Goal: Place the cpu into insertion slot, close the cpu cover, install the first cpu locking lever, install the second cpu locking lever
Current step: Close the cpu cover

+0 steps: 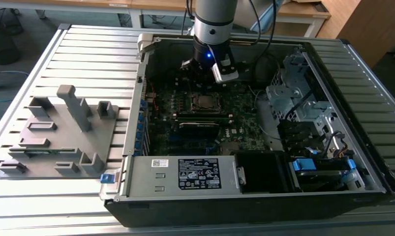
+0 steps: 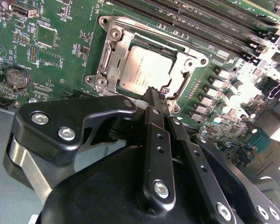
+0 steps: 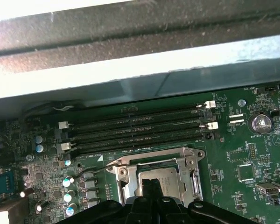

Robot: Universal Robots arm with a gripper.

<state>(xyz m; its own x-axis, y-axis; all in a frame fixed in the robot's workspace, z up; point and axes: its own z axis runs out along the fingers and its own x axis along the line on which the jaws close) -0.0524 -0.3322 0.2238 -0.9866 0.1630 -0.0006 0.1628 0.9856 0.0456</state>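
The gripper (image 2: 154,94), its fingers clenched together on nothing, hangs just beside the cpu cover (image 2: 108,63), which lies flat over the cpu (image 2: 144,70).

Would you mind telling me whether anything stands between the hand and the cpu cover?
Nothing visible does. In the second wrist view the hand sits right at the edge of the cpu cover, whose cut-out shows the cpu.
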